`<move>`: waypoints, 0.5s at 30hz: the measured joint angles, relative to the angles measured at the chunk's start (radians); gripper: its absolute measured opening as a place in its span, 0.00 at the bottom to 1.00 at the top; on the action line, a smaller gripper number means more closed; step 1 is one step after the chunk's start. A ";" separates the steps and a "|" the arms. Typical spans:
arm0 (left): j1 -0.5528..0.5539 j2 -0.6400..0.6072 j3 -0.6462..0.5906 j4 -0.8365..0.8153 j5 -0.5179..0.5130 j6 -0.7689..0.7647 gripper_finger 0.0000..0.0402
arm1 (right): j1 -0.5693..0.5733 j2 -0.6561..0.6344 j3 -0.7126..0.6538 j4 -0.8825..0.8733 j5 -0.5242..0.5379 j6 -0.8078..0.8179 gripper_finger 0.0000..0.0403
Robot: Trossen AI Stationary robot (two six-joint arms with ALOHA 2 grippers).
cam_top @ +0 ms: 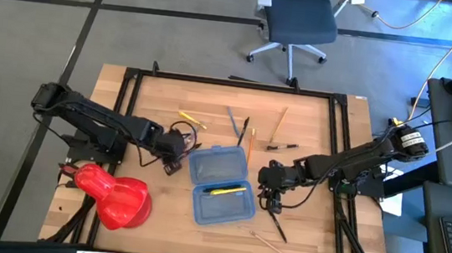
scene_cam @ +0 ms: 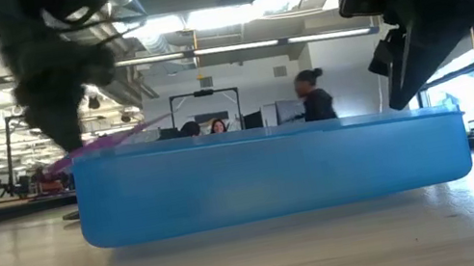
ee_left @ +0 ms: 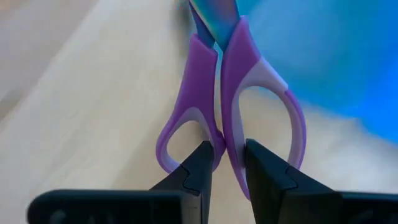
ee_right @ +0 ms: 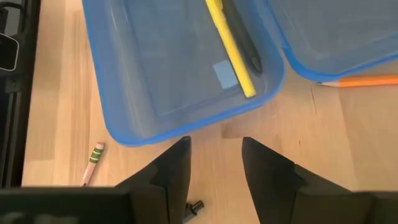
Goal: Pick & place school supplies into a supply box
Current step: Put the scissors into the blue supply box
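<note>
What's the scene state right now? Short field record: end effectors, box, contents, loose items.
left end effector: shut on purple scissors, at the handles, beside the box's left edge
right end effector: open, empty, hovering at the box's right side
supply box: open, both halves flat on table
in box: yellow pen, black pen
loose on table: pens and pencils beyond the box; pencil near right end effector
red object: left of box

The left tool (cam_top: 174, 156) reaches in from the left, its fingers (ee_left: 198, 167) pinched tight. The right tool (ee_right: 214, 163) reaches in from the right, pointing down with its fingers spread apart.
</note>
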 joint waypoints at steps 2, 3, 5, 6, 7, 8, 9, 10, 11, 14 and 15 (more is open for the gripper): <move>0.008 0.015 0.020 0.085 0.057 0.067 0.16 | 0.000 0.000 0.000 0.000 0.000 0.000 0.36; 0.009 0.027 0.033 0.118 0.085 0.110 0.16 | 0.000 0.000 0.000 0.000 0.000 0.003 0.36; 0.009 0.060 0.067 0.144 0.116 0.183 0.16 | 0.000 0.000 0.000 -0.002 -0.001 0.010 0.36; 0.009 0.079 0.090 0.142 0.125 0.207 0.16 | 0.000 0.000 0.000 -0.001 -0.001 0.022 0.36; 0.009 0.105 0.116 0.141 0.130 0.227 0.16 | 0.000 0.000 0.000 -0.001 -0.002 0.032 0.36; 0.009 0.132 0.143 0.142 0.136 0.252 0.16 | 0.000 0.000 0.000 -0.002 -0.004 0.049 0.36; 0.010 0.159 0.168 0.138 0.150 0.288 0.16 | 0.000 0.001 0.000 -0.003 -0.004 0.058 0.36; 0.010 0.189 0.195 0.134 0.165 0.329 0.16 | 0.000 0.001 0.000 -0.008 -0.010 0.076 0.36; 0.010 0.224 0.227 0.134 0.185 0.370 0.16 | 0.000 0.001 0.000 -0.015 -0.018 0.086 0.36; 0.004 0.323 0.319 0.133 0.217 0.471 0.16 | 0.004 0.001 0.000 -0.046 -0.035 0.157 0.36; 0.004 0.358 0.351 0.135 0.233 0.497 0.16 | 0.008 0.001 0.000 -0.063 -0.040 0.193 0.36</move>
